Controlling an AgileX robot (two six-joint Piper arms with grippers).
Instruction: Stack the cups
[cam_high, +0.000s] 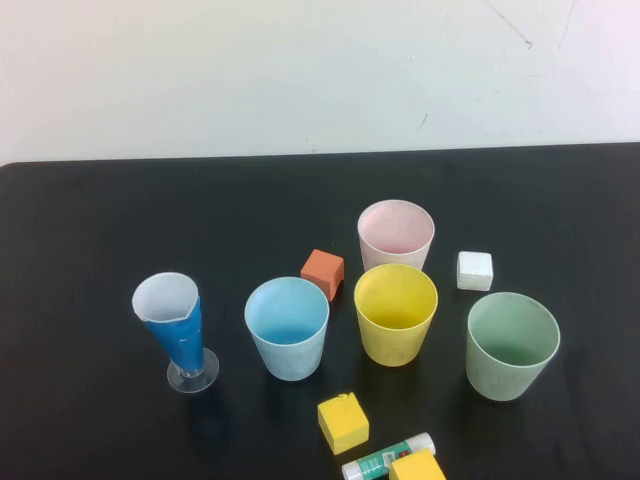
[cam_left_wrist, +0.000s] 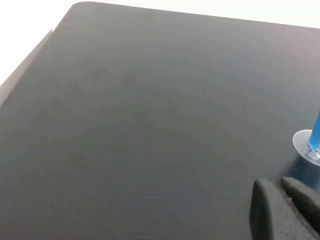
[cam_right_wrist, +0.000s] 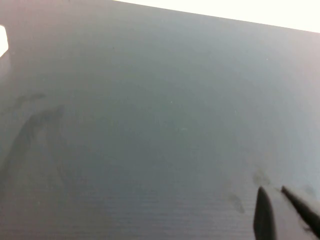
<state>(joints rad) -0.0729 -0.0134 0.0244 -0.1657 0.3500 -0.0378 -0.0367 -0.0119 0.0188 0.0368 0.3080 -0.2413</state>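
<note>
— Black table (cam_high: 90, 240) is seen below a white wall (cam_high: 250, 70); how are the cups placed?
— Pink cup (cam_high: 396, 232) is set behind yellow cup (cam_high: 396, 312); blue cup (cam_high: 287, 327) and green cup (cam_high: 512, 345) are stood apart, all upright.
— And the claws?
— Left gripper (cam_left_wrist: 280, 192) is held shut near the blue glass (cam_high: 176, 325); right gripper (cam_right_wrist: 279, 200) is shut over bare table; nothing is gripped.

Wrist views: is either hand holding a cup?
No. The left hand and right hand are both shut on nothing, over bare table.
</note>
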